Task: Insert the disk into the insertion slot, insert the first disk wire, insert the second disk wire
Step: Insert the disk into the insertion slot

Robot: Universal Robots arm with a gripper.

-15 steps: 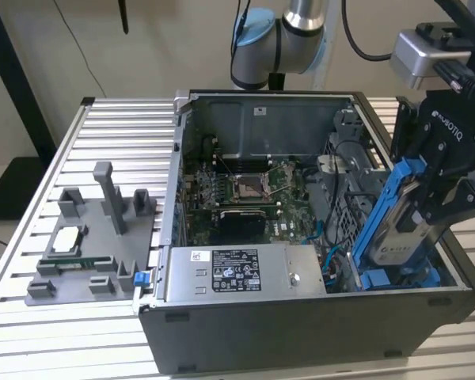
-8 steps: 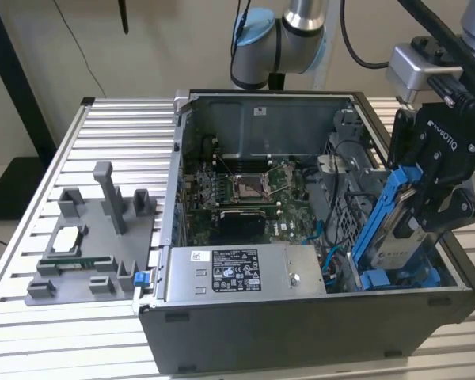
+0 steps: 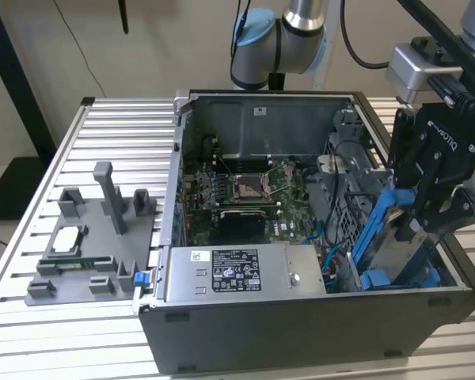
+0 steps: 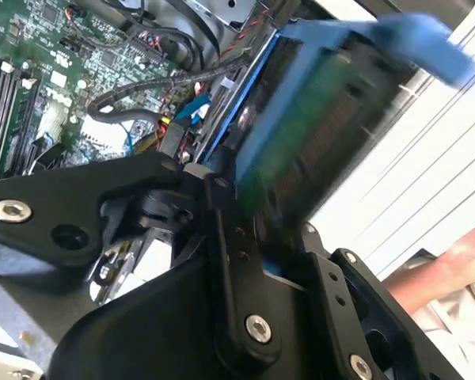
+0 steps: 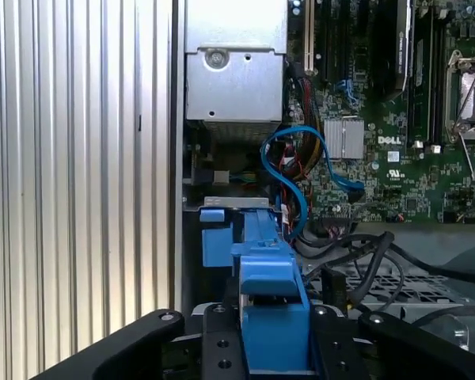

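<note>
gripper (image 3: 424, 212): clamped on the upper edge of the disk (image 3: 374, 233) | disk: steeply tilted; long axis runs down from the gripper into the case (image 3: 301, 324) at the exterior view's right | slot (image 5: 215, 237): just below the disk's lower end; disk looks not yet seated

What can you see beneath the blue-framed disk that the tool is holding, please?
Below the tilted blue-framed silver disk, gripped by the black tool, blue plastic tabs show; the slot beneath is covered.
</note>
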